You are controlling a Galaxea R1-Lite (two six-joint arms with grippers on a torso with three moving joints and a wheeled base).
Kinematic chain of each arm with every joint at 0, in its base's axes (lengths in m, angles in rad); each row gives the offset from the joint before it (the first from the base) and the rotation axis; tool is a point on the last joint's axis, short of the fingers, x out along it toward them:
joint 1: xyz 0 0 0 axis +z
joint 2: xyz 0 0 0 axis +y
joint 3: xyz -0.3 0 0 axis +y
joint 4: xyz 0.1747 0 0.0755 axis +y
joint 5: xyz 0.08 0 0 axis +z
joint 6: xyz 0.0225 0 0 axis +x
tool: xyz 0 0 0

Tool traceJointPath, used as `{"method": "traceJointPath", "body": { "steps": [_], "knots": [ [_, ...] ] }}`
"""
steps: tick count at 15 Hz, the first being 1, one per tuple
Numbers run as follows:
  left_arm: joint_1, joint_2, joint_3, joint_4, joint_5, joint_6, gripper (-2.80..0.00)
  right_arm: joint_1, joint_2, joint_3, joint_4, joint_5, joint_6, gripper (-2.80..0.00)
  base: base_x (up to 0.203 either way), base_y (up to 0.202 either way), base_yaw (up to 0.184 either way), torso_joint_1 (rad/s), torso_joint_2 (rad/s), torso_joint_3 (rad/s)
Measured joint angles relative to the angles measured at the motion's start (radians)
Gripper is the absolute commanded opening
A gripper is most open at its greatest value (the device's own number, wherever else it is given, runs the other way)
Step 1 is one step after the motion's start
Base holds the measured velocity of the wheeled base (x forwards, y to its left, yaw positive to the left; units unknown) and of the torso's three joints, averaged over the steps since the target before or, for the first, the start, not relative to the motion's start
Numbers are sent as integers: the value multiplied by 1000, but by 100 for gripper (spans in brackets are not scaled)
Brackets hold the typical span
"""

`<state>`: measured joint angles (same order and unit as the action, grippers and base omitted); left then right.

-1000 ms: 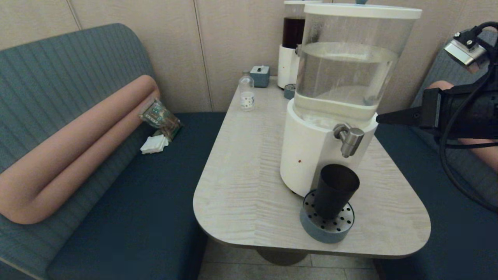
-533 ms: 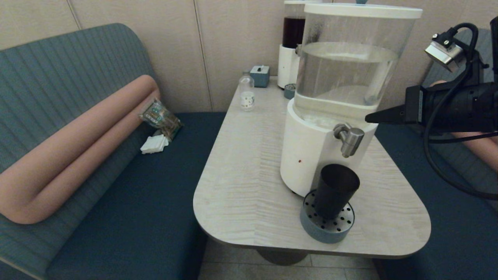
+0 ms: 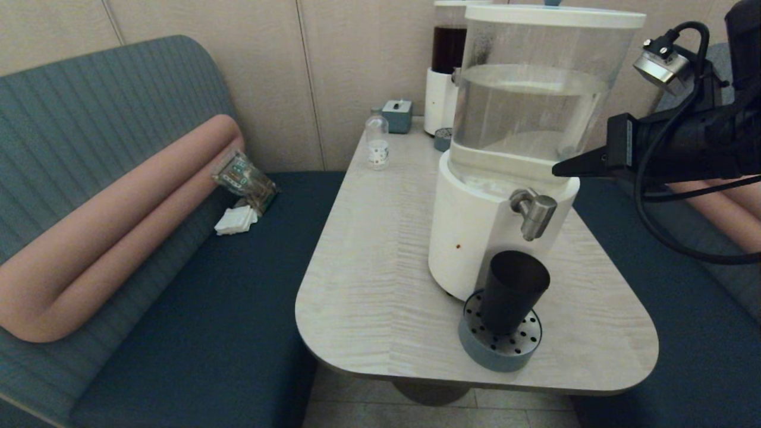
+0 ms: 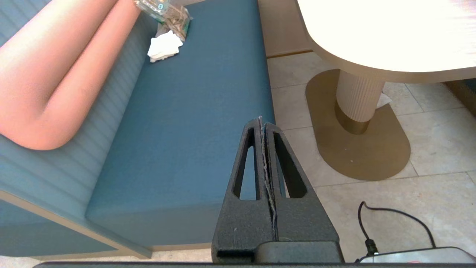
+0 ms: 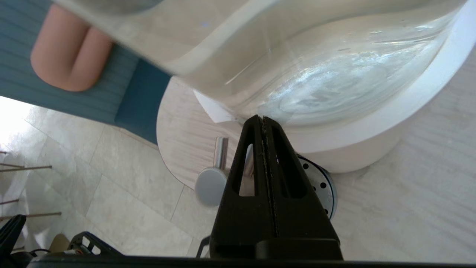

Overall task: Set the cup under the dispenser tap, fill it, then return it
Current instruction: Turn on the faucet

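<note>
The dark cup (image 3: 511,292) stands upright on the round perforated drip tray (image 3: 498,352), directly below the brushed-steel dispenser tap (image 3: 535,213) of the large clear-tank dispenser (image 3: 529,107). My right gripper (image 3: 557,171) is shut and empty, its tip beside the rim of the dispenser's white base, just above and to the right of the tap. In the right wrist view the gripper (image 5: 261,119) points at the tank's base, with the tap (image 5: 212,179) beside it and the cup hidden behind the fingers. My left gripper (image 4: 261,121) is shut, parked low over the bench edge.
On the wooden table (image 3: 380,249) a small clear bottle (image 3: 376,142), a teal box (image 3: 397,114) and the dark-red dispenser (image 3: 447,65) stand at the far end. A blue bench with a pink bolster (image 3: 107,232), wrapper and tissue lies left.
My right gripper has moved left and slightly up, from beside the dispenser toward the rim of its white base above the tap. Cup and left arm are unchanged.
</note>
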<state>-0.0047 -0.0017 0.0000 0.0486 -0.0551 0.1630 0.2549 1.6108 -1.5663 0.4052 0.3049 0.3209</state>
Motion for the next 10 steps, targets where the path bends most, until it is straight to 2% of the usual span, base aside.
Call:
{"method": "traceJointPath", "body": {
  "steps": [3, 10],
  "knots": [
    [0, 0, 0, 0, 0, 0, -280, 6, 35, -38, 41, -1, 0, -280, 0, 0, 0, 0, 0, 0],
    [0, 0, 0, 0, 0, 0, -280, 23, 54, -21, 35, -9, 2, -280, 0, 0, 0, 0, 0, 0]
  ]
}}
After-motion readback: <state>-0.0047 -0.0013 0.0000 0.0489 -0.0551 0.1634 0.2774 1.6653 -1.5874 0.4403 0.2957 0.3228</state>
